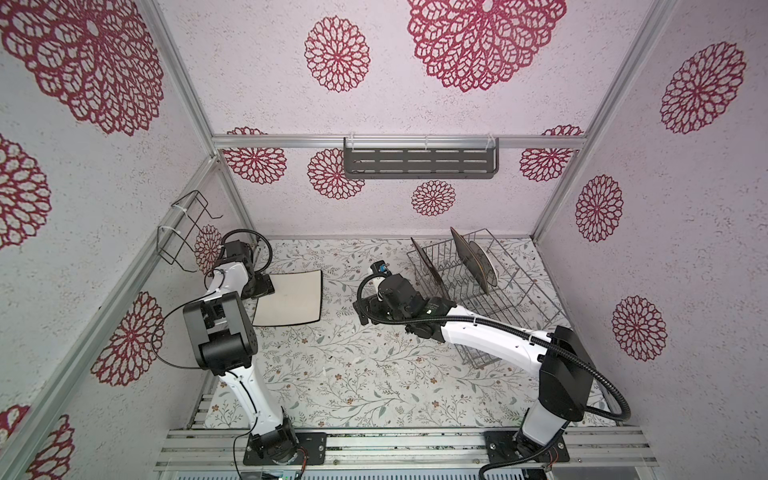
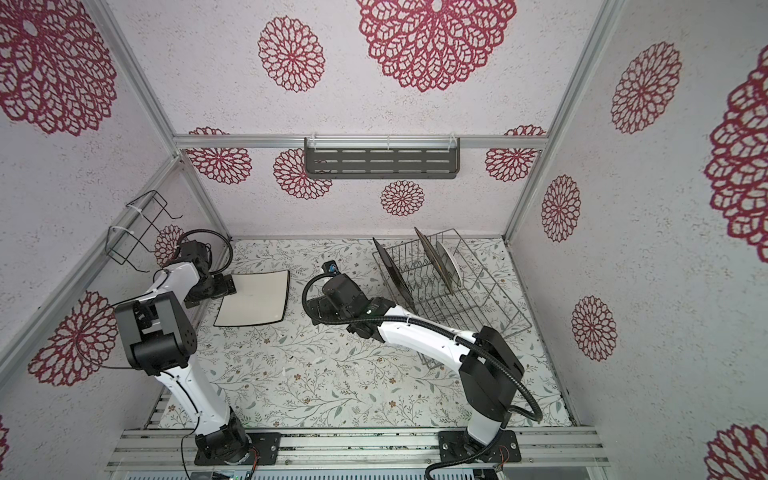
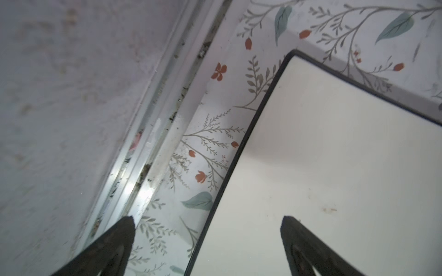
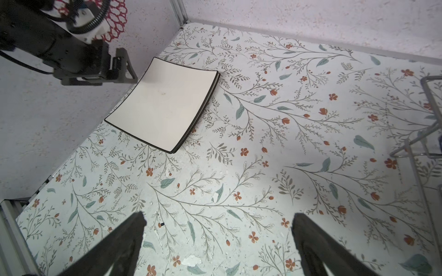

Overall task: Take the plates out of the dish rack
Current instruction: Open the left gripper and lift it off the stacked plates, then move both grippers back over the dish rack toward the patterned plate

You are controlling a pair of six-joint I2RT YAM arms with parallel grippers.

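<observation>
Dish rack: the silver wire dish rack (image 1: 513, 307) sits on the flowered table (image 1: 353, 374), at the right in both top views.
Plates in the rack: at least three stand on edge between its tines. A dark square plate (image 1: 424, 270) is at the rack's left end. A second dark plate (image 1: 466, 254) and a round white plate (image 1: 487, 262) stand close together toward the rack's back (the right arm hides the front rows).
Plates out of the rack: a white square plate (image 4: 162, 102) lies flat, well apart from the rack on its left. A second rim shows under it, so probably two are stacked.
Left gripper: the left gripper (image 3: 208, 219) has its jaws spread wide and is empty, with one finger over the flat plate and the other over the table.
Right gripper: the right gripper (image 4: 218, 215) is spread wide, holds nothing, and hangs over bare table near the rack's left end.
Handling: the plates are likely stiff, glazed and slippery, and would chip if knocked on the wire.
Hold: pinch the top rim with one finger on each face, then lift straight up clear of the tines.
</observation>
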